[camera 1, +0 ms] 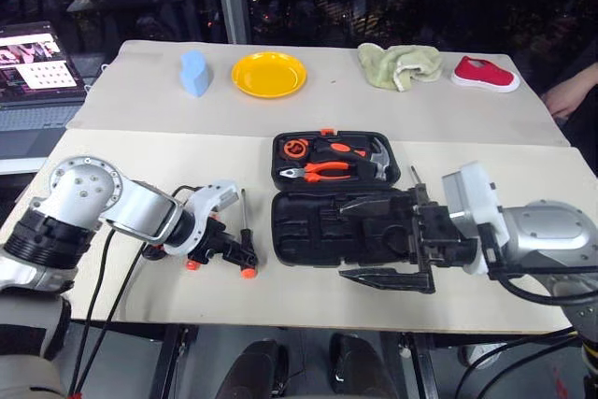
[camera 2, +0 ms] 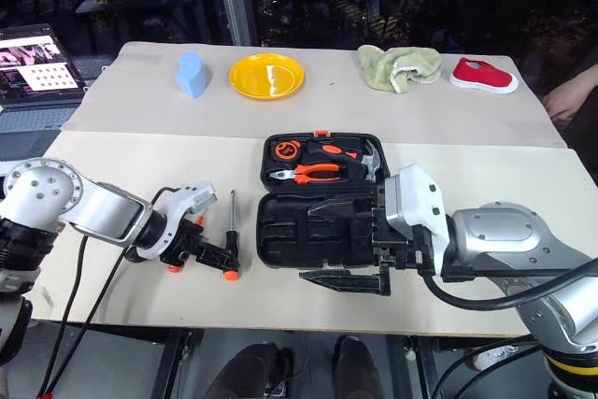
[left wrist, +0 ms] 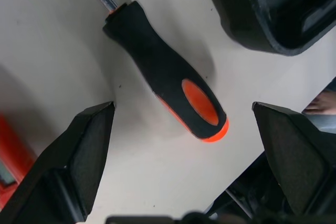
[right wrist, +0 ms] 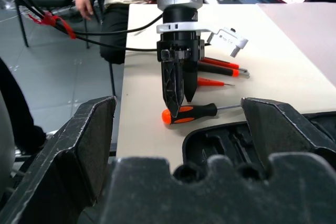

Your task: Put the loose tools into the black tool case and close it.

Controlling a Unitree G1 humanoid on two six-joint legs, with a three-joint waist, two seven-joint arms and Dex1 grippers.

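Note:
The black tool case (camera 1: pixel 308 231) lies open mid-table, its front half showing bare recesses. Its back half holds orange-handled pliers (camera 1: pixel 322 170) and a hammer (camera 1: pixel 378 156). A black-and-orange-handled screwdriver (camera 1: pixel 245 235) lies just left of the case. My left gripper (camera 1: pixel 238 251) points down over its handle (left wrist: pixel 173 93), open, one finger (left wrist: pixel 84 150) on each side and neither touching it. Several other orange tools (right wrist: pixel 220 67) lie behind that gripper, partly hidden by the arm. My right gripper (camera 1: pixel 392 242) hovers open over the case's front half, holding nothing.
At the table's far side are a blue object (camera 1: pixel 194 72), a yellow plate (camera 1: pixel 269 74), a green cloth (camera 1: pixel 400 64) and a red shoe (camera 1: pixel 484 74). A laptop (camera 1: pixel 37 63) sits far left. A person's hand (camera 1: pixel 570 95) rests at the right edge.

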